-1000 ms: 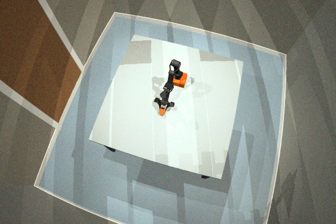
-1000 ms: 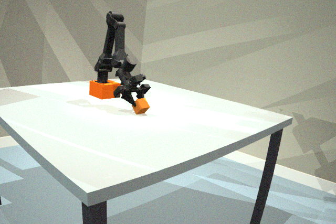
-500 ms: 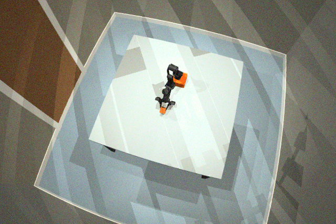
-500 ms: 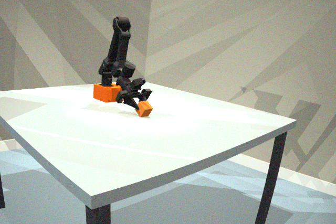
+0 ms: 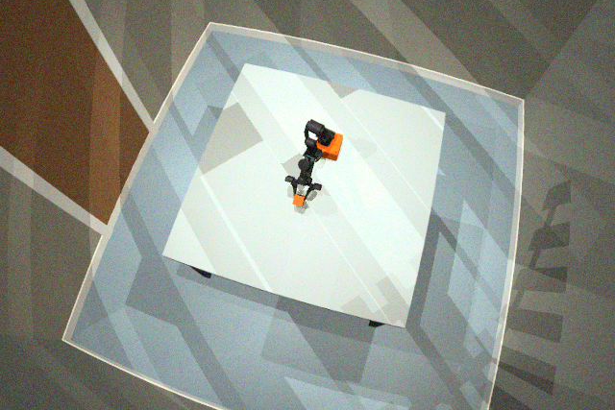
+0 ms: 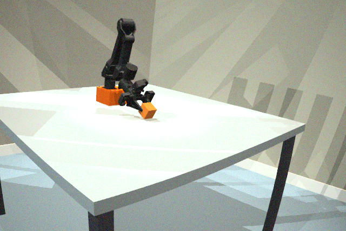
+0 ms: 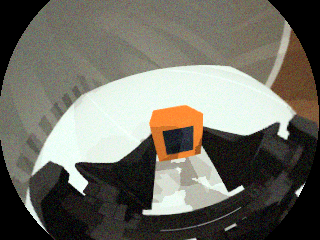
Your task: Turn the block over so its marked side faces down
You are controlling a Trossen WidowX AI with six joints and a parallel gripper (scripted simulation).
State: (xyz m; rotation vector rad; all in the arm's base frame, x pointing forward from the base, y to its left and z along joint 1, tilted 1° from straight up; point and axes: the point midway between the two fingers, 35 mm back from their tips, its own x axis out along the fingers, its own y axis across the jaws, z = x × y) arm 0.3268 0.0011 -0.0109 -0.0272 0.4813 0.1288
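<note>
The orange block (image 5: 298, 200) (image 6: 148, 110) (image 7: 176, 118) is between the fingertips of my gripper (image 5: 300, 196) (image 6: 144, 106) (image 7: 175, 132), which is shut on it. The block is tilted, with its lower edge close to the table (image 5: 323, 256) (image 6: 139, 156) (image 7: 117, 112); I cannot tell if it touches. Its marked side, a dark blue square (image 7: 179, 141), faces back toward the wrist camera, between the fingers. This mark is hidden in the top and exterior views. The gripper slants down and outward from the arm.
The arm's orange base (image 5: 332, 148) (image 6: 107, 96) stands on the table behind the gripper. The table's edges lie well away from the block. Striped light and shadow fall over the table top, the floor and the walls.
</note>
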